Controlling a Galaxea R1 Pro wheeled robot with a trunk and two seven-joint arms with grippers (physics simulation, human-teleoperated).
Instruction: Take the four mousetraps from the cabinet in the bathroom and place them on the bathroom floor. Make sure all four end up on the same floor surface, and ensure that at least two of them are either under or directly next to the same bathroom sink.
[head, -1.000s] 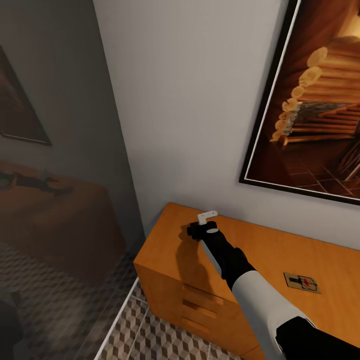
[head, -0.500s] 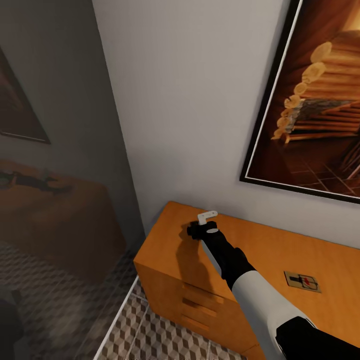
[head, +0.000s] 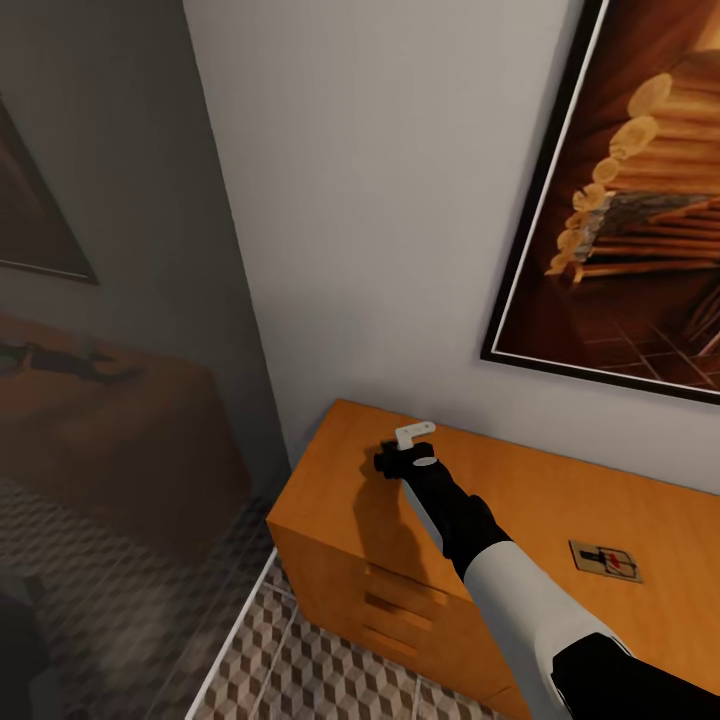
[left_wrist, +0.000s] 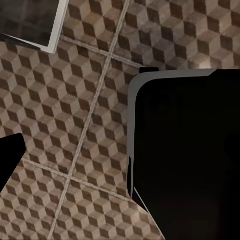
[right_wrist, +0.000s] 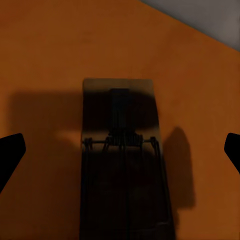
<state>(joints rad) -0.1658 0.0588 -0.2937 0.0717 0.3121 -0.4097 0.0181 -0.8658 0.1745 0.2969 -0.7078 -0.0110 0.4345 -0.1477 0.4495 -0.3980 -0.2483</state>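
The orange-brown cabinet (head: 530, 490) stands against the pale wall. My right gripper (head: 392, 460) hovers over the far left part of its top, jaws open wide. In the right wrist view a mousetrap (right_wrist: 122, 115) lies flat on the wood directly below the right gripper (right_wrist: 120, 150), in its shadow, with the fingertips well apart on either side and not touching it. A second mousetrap (head: 605, 561) with a red spot lies on the cabinet top further right. My left gripper (left_wrist: 120, 160) hangs open over the cube-patterned bathroom floor (left_wrist: 75, 100).
A large dark-framed picture (head: 640, 200) hangs on the wall above the cabinet. A dim glassy panel (head: 110, 400) with a white lower edge stands left of the cabinet. Cabinet drawers (head: 400, 610) face the tiled floor (head: 320, 670). A black shape (left_wrist: 190, 155) blocks much of the left wrist view.
The head view has shifted slightly. The right arm, its open gripper and both mousetraps stay where they were.
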